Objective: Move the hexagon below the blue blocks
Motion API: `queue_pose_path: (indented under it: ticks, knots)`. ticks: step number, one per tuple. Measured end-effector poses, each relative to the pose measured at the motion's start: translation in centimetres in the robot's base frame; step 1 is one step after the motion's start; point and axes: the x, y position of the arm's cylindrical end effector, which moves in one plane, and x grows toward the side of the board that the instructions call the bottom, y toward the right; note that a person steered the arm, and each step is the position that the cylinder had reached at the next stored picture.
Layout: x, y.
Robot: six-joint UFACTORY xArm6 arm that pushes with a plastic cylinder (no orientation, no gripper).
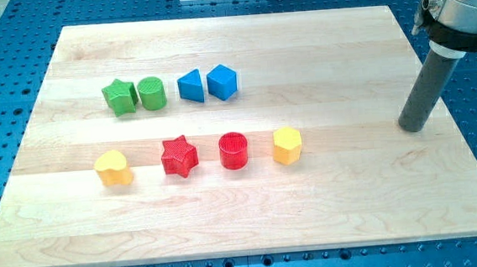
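The yellow hexagon block (287, 145) lies right of the board's middle, at the right end of the lower row. The blue triangle block (190, 85) and the blue cube block (222, 82) stand close side by side in the upper row, up and to the left of the hexagon. My tip (412, 127) rests on the board near its right edge, well to the right of the hexagon and about level with it, touching no block.
A green star (119, 97) and a green cylinder (151, 93) stand left of the blue blocks. A yellow heart (113, 168), a red star (179, 156) and a red cylinder (234, 151) line the lower row left of the hexagon. The wooden board (245, 221) lies on a blue perforated table.
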Motion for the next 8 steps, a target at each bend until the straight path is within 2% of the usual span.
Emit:
queue_pose_path:
  ticks: [1,2,4,5,6,7,8]
  knots:
    - [0.5,-0.9]
    - [1.6,-9.7]
    - [8.3,-17.5]
    - [2.7,-19.4]
    - [-2.0,-16.5]
    - [-2.2,-8.3]
    - [-4.4,-7.4]
